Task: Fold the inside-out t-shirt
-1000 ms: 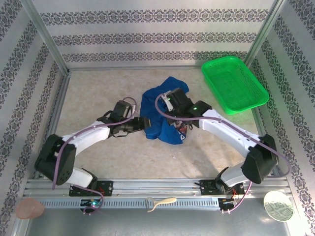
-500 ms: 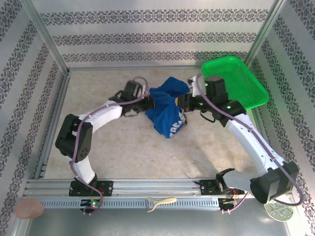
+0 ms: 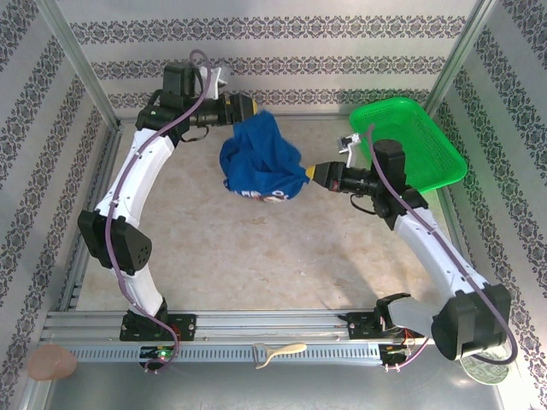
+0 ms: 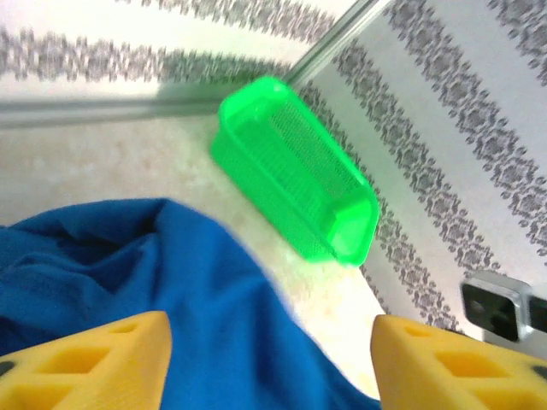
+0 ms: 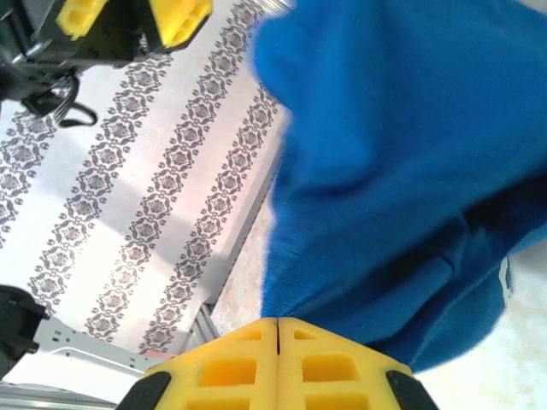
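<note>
Above the far half of the table (image 3: 214,248), the blue t-shirt (image 3: 256,158) hangs bunched between the two grippers, left of the green basket (image 3: 406,141). The right gripper (image 3: 309,172) is clenched on the shirt's right edge. The left gripper (image 3: 250,109), at its top corner, has its yellow fingers (image 4: 94,359) spread wide, with cloth lying loose between them.
</note>
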You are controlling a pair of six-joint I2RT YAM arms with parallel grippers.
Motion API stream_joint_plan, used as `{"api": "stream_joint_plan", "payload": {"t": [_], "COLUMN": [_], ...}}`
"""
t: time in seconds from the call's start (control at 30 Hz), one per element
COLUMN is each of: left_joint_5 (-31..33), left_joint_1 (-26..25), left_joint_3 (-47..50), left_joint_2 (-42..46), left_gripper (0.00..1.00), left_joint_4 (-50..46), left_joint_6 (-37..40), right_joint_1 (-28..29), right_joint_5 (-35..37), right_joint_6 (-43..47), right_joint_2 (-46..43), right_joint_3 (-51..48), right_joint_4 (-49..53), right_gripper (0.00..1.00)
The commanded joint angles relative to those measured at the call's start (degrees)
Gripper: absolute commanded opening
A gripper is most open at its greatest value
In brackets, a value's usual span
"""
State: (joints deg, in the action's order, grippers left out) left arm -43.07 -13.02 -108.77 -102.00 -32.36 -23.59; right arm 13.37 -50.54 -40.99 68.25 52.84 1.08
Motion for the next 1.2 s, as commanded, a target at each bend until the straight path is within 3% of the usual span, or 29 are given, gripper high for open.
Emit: {"api": "stream_joint_plan", "payload": {"t": [0.0, 0.13, 0.27, 0.43, 0.53, 0.57, 0.63, 0.67, 0.7, 0.73, 0.83, 1.03, 1.17], "left_joint_5": [-0.86, 1.75, 7.73, 15.39, 20.98, 21.69, 21.08, 20.39, 19.28, 18.49, 17.53, 15.86, 16.43], "left_joint_1": [-0.29, -2.89, -9.06, -13.71, -15.31, -15.47, -15.37, -15.44, -15.46, -15.54, -16.65, -19.06, -19.09], "left_joint_3": [13.70, 34.85, 49.90, 56.12, 55.63, 55.07, 54.08, 53.85, 53.92, 54.81, 58.50, 67.19, 69.47], "left_joint_2": [3.01, 11.24, 15.73, 14.81, 12.52, 11.09, 8.34, 7.61, 7.19, 7.43, 10.15, 16.05, 22.34], "left_gripper": [0.72, 0.75, 0.77, 0.79, 0.79, 0.67, 0.21, 0.06, 0.00, 0.00, 0.00, 0.00, 0.22], "left_joint_4": [2.48, 14.34, 23.32, 31.47, 32.44, 32.32, 31.48, 30.89, 30.34, 29.97, 28.03, 26.40, 24.66], "left_joint_6": [-2.74, -8.55, -14.34, -18.77, -17.49, -16.83, -15.39, -14.79, -14.44, -14.12, -13.03, -14.06, -14.68], "right_joint_1": [0.60, 0.68, 0.83, 0.94, 0.81, 0.73, -0.11, -0.47, -0.51, -0.02, 1.84, 10.24, 16.30], "right_joint_5": [-2.72, -2.65, -2.18, -0.85, 0.38, 1.07, 3.99, 7.36, 13.62, 21.26, 33.30, 40.40, 45.63], "right_joint_6": [-8.62, -12.08, -12.94, -13.11, -12.93, -12.72, -11.08, -8.38, -4.74, -1.49, 2.38, 9.38, 14.25], "right_joint_2": [0.94, 2.28, 2.38, 0.41, -1.70, -2.73, -5.07, -6.45, -8.37, -10.45, -14.02, -7.30, 1.27], "right_joint_3": [-3.71, -6.96, -8.81, -12.42, -15.99, -17.52, -19.81, -19.75, -19.07, -17.90, -16.24, -8.65, -2.16], "right_joint_4": [-13.79, -19.67, -21.43, -21.40, -20.75, -20.25, -14.41, -7.61, 1.40, 10.04, 19.23, 23.80, 25.50], "right_gripper": [0.00, 0.00, 0.00, 0.00, 0.00, 0.00, 0.00, 0.05, 0.26, 0.43, 0.60, 0.65, 0.66]}}
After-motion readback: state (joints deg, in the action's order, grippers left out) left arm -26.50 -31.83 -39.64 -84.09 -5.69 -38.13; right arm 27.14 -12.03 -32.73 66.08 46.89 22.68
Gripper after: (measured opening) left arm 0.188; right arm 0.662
